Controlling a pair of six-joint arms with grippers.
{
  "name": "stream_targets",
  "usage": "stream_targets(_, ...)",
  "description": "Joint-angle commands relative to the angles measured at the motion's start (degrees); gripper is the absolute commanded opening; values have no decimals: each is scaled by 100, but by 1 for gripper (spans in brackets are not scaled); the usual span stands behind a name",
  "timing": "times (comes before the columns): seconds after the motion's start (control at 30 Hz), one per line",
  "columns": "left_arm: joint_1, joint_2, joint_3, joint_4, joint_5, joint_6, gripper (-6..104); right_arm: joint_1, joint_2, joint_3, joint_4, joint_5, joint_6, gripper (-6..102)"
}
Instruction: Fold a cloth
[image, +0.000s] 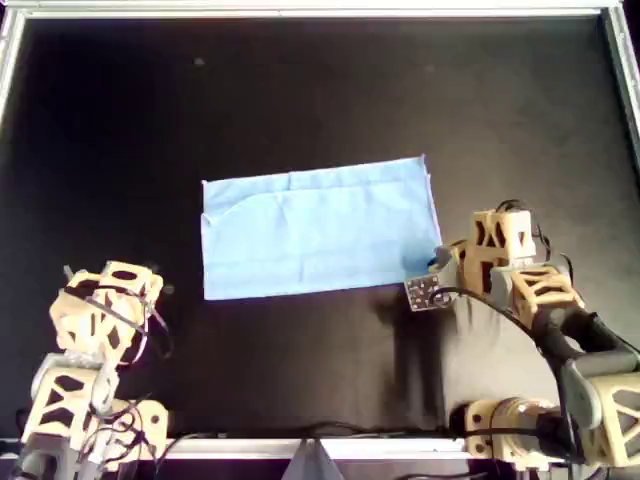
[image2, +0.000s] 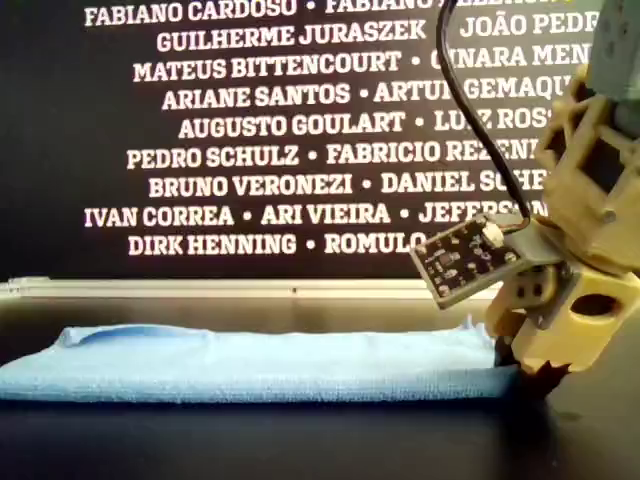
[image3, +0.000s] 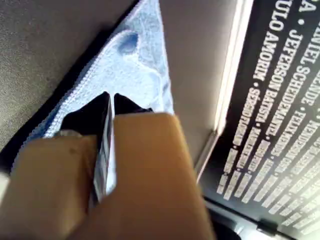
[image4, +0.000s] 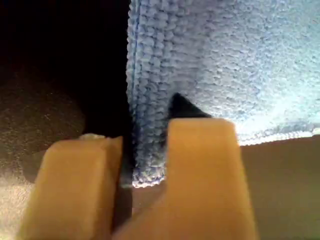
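Observation:
The pale blue cloth (image: 315, 228) lies flat as a wide rectangle in the middle of the black table. It also shows in the exterior view (image2: 250, 365). My first gripper (image: 437, 262) is at the cloth's near right corner in the overhead view, low on the table (image2: 520, 372). In the first wrist view its jaws (image3: 111, 97) are shut with nothing between them. The second wrist view shows a cloth corner (image4: 145, 170) between my second gripper's (image4: 145, 150) narrowly parted jaws. The other arm (image: 105, 310) stands apart from the cloth at the overhead view's lower left.
A white frame rail (image: 300, 10) borders the table's far side and also shows in the exterior view (image2: 200, 288). A black banner with white names (image2: 280, 120) stands behind it. A small circuit board (image2: 460, 258) juts from my first arm's wrist.

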Motion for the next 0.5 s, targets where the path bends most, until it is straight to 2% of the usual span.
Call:
stream_targets(0.0,70,44,-35,-35,26,-35,3,35,0,-519,-26,-44,26,4)
stream_targets(0.07,70,44,-35,-35,26,-35,3,35,-44,-510,-26,-44,70,-4)
stream_targets(0.23,79,35,-35,-35,26,-35,3,-26,-97,-519,-26,-44,79,2)
stream_targets(0.47,70,53,-35,-35,26,-35,3,-26,-53,-510,-35,-53,97,2)
